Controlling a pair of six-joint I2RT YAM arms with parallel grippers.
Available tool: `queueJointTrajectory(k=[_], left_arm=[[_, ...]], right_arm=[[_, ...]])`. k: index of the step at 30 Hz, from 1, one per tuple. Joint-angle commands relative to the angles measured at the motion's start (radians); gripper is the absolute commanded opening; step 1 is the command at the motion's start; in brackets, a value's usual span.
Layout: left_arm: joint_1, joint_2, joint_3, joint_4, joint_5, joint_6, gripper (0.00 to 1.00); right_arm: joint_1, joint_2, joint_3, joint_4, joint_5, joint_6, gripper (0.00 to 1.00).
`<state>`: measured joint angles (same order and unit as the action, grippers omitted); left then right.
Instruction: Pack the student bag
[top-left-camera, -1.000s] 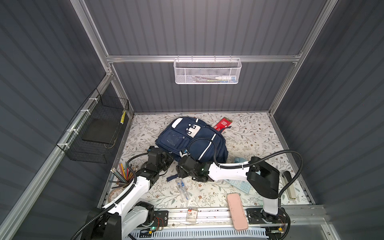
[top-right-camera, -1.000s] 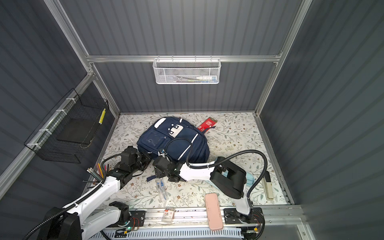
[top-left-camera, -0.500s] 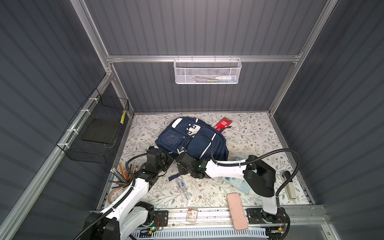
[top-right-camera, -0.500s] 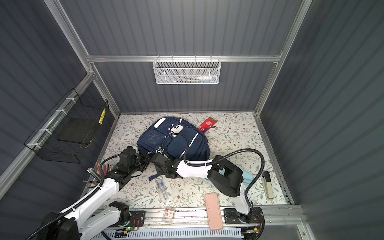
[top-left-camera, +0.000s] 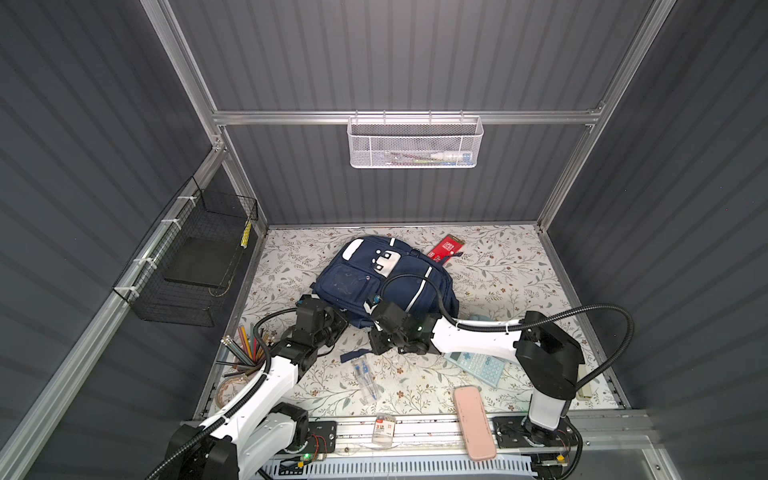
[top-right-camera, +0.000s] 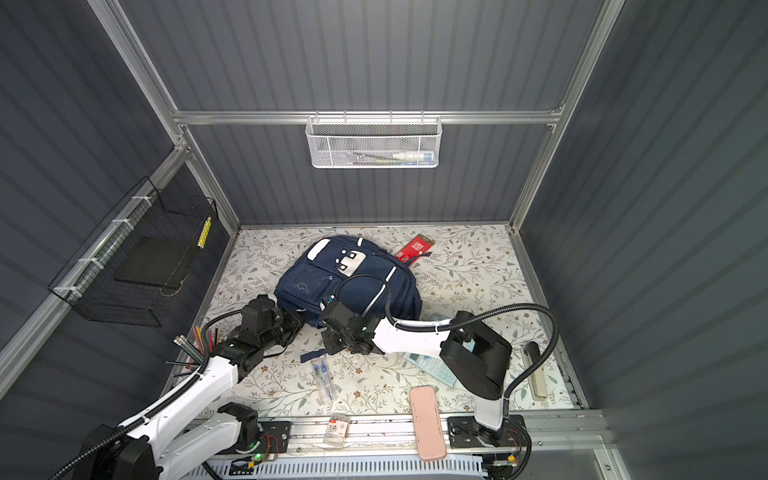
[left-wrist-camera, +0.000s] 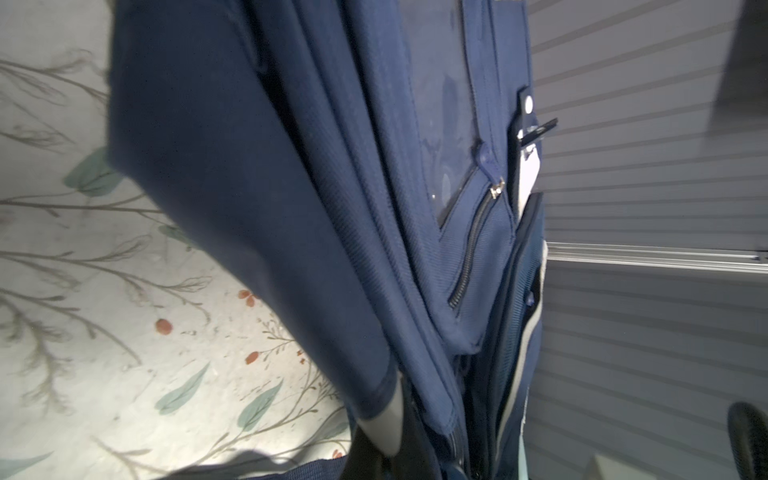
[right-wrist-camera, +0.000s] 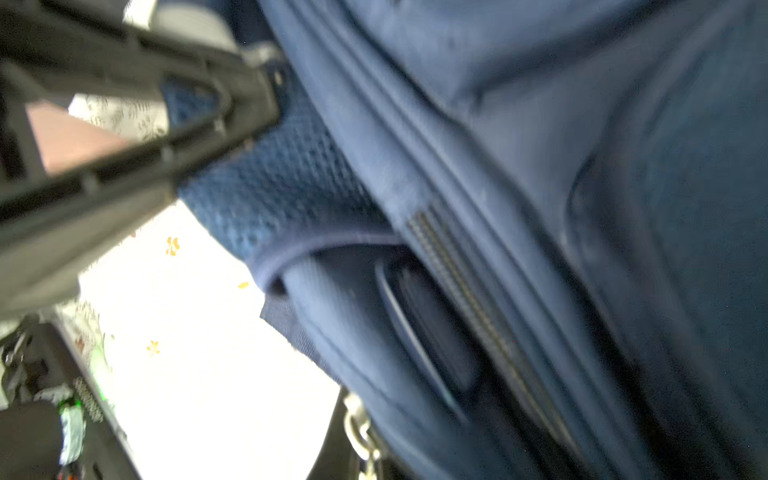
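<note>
At the near edge of the student bag (top-left-camera: 386, 278), the right gripper (top-left-camera: 371, 309) had closed its jaws. One second before, they stood wide open in front of this same edge. The right wrist view was blurred, so I could not tell whether a zipper pull or only cloth was between the jaws.

The left gripper (top-left-camera: 338, 322) had not changed. It was clenched on a fold of blue cloth at the near left corner of the bag, and one fingertip (left-wrist-camera: 384, 428) pressed on this fold in the left wrist view.

The bag itself had stayed in about the same place. It lay flat, front side up, in the back middle of the flowered table (top-left-camera: 498, 270).

In my judgement, the opening of the bag was only beginning: one arm kept the bag steady and the other had taken something to pull. The zippers that could be seen looked closed. The pens (top-left-camera: 365, 378), the calculator (top-left-camera: 473, 365) and the pink case (top-left-camera: 473, 422) still lay on the table, so the packing seemed not yet started.
</note>
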<state>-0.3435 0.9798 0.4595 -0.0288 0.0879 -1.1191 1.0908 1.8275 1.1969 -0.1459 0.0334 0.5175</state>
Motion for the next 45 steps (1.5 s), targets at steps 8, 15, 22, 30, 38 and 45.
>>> queueJointTrajectory(k=[8, 15, 22, 30, 38, 45], left_arm=[[0.069, -0.018, 0.048, -0.046, -0.088, 0.087, 0.0], [0.122, 0.009, 0.044, -0.028, -0.035, 0.1, 0.0], [0.173, 0.011, 0.049, -0.034, -0.003, 0.14, 0.0], [0.173, 0.128, 0.026, 0.118, 0.058, 0.105, 0.27], [0.173, 0.197, 0.113, 0.074, 0.041, 0.104, 0.94], [0.173, 0.003, 0.109, -0.174, -0.008, 0.055, 1.0]], right_arm=[[-0.004, -0.126, -0.102, -0.191, -0.125, 0.022, 0.0], [-0.078, -0.265, -0.291, -0.223, -0.294, -0.014, 0.0], [-0.238, -0.417, -0.416, -0.313, -0.261, -0.082, 0.0], [-0.096, -0.309, -0.264, -0.345, -0.198, -0.068, 0.0], [0.021, -0.031, 0.058, -0.165, -0.249, 0.033, 0.0], [-0.002, 0.246, 0.381, -0.123, -0.292, 0.051, 0.0]])
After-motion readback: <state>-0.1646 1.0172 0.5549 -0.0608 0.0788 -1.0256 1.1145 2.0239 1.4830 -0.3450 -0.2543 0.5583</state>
